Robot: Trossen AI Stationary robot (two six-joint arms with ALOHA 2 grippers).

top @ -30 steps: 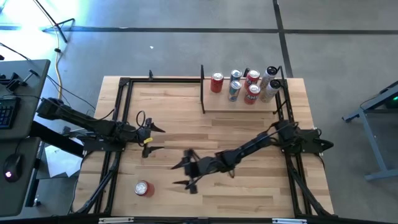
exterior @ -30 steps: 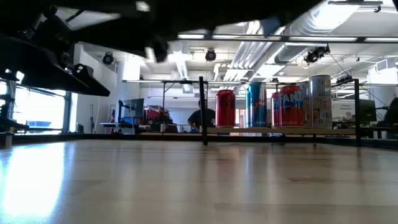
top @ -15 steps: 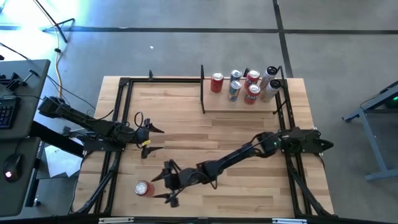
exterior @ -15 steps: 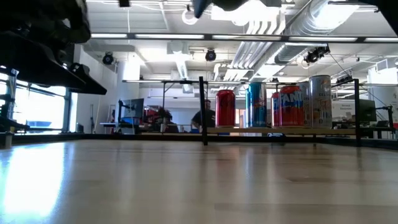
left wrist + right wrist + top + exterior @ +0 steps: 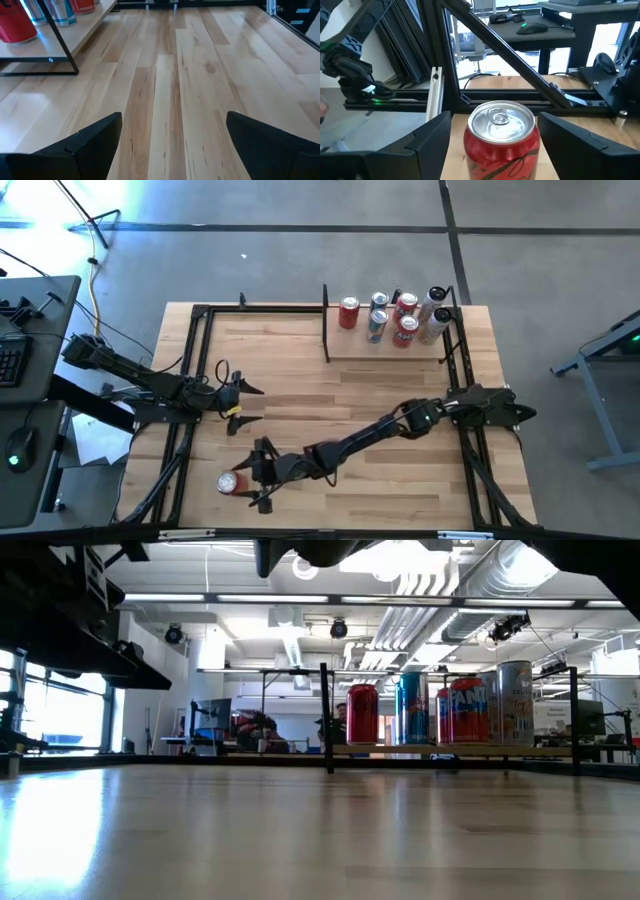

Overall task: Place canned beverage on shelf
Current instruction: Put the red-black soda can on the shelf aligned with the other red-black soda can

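Overhead, the right tool (image 5: 248, 481) reaches across to the near-left part of the worktop (image 5: 300, 395), fingers spread wide on either side of a red can (image 5: 230, 483) standing upright there; no squeeze visible, contact cannot be told from above. Left tool (image 5: 243, 405) hovers at the left side, mid-depth, fingers wide apart, holding nothing. Shelf (image 5: 385, 350) sits at the far right with seven other cans (image 5: 392, 319) standing on it.

Low view: shelf (image 5: 450, 751) far right, with its cans (image 5: 440, 705) in a row, red, blue, red and silver. Red task can not visible here. Dark arm parts cross the top edge; neither tool shows clearly. People sit in the room behind.

Left wrist: two dark fingers (image 5: 95, 142) well apart over bare worktop (image 5: 200, 90), nothing between them. Shelf corner (image 5: 87, 32) and can bottoms show farther off.

Right wrist: red can (image 5: 502, 137) upright, silver top with pull tab, centred between the two dark fingers (image 5: 427, 142). Gaps show on both sides, so wide and not gripping. Black frame bars and a desk with a mouse beyond the worktop edge.
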